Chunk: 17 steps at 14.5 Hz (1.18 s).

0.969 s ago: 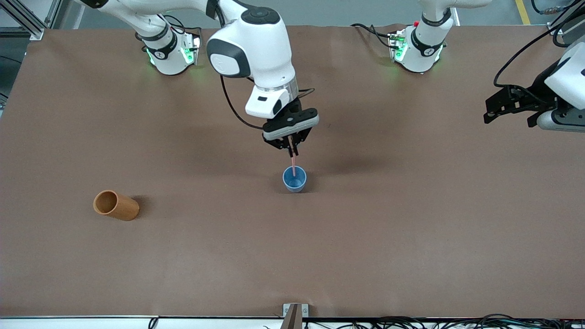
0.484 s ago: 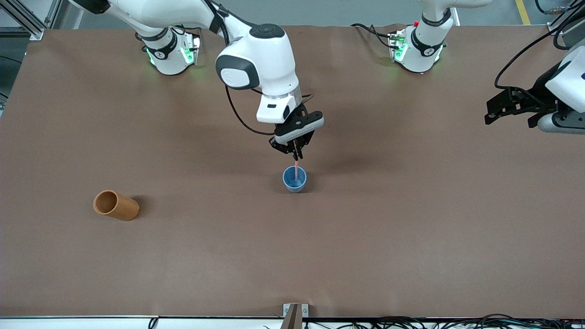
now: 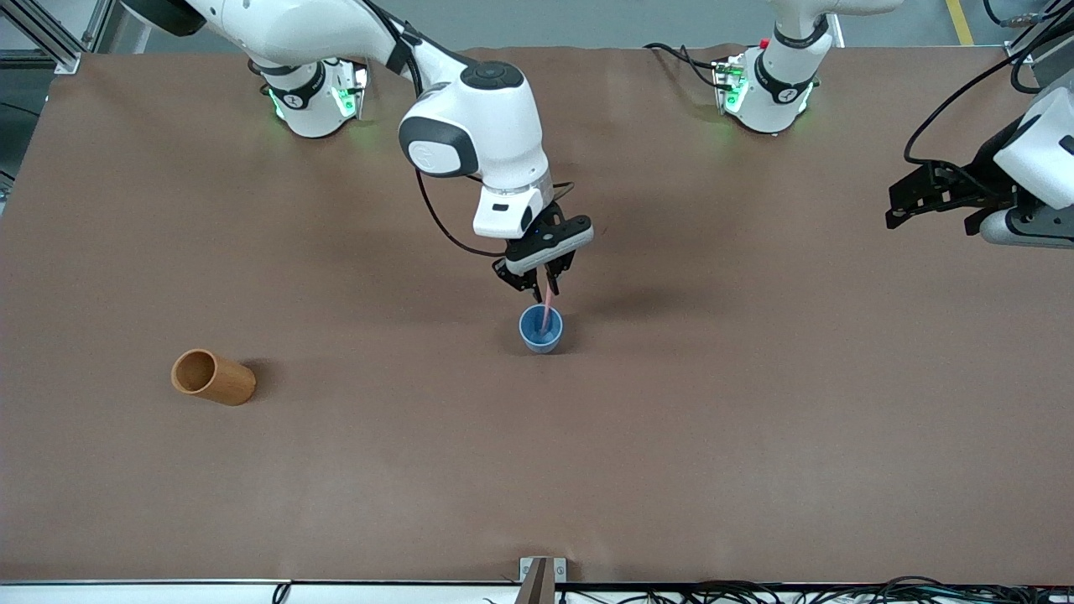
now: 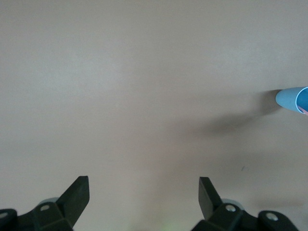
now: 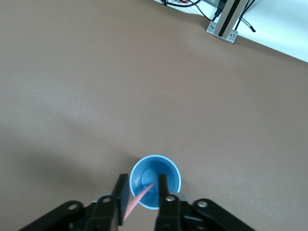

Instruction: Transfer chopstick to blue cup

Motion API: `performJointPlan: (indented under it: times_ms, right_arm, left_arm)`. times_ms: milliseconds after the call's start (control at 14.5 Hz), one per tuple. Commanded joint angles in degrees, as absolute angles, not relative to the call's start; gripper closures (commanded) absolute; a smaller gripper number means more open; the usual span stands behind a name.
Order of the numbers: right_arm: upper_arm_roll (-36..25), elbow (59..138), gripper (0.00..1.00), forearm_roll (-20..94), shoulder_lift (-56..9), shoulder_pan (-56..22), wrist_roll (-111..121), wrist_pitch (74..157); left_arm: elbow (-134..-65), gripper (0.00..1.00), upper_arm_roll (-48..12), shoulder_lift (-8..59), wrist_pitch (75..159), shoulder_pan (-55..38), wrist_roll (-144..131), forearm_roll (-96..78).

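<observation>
A robotics lab: two white arm bases (image 3: 315, 92) with green lights are bolted to a brown-covered counter (image 3: 755, 436), aluminium framing (image 3: 50, 38) stands at its corner, and cables (image 3: 839, 591) trail along its edge.

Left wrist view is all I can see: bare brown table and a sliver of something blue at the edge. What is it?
Observer: A blue cup, standing upright with a pink chopstick leaning in it.
Operator: Is anything holding the stick?
Observer: The right gripper is just over the cup, its fingers parted either side of the stick.
Operator: Anything else on the table?
Observer: A wooden cup stands upright toward the right arm's end.
</observation>
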<state>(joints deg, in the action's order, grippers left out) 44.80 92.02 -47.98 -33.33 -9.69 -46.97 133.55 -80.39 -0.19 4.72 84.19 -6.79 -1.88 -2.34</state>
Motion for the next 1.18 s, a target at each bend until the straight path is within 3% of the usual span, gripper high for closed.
performJointPlan:
  times_ms: [0,346,623,830,1107]
  right_arm:
    - [45.62,91.94,0.00,-49.57,-32.70,-8.18,-47.99,134.03]
    - [45.88,91.58,0.00,-48.17,-27.27,-4.75,-47.46,133.16]
    - [44.92,91.14,0.00,-37.12,-20.58,-2.11,-44.93,126.40]
    - [37.56,91.06,0.00,-23.52,-14.79,-1.84,-34.06,124.03]
    - [22.45,91.05,0.00,-8.63,-6.69,-4.21,-20.23,112.54]
  left_arm:
    - [-81.39,0.00,0.09,4.13,84.73,-7.03,-1.32,-2.11]
    - [-81.47,0.00,0.00,4.22,84.73,-6.94,-1.32,-2.11]
    - [-81.47,0.00,-0.09,4.22,84.73,-6.94,-1.32,-2.11]
    - [-81.30,0.00,-0.09,4.22,84.73,-6.94,-1.41,-2.11]
    - [-81.04,0.00,-0.18,4.48,84.73,-7.03,-1.85,-2.02]
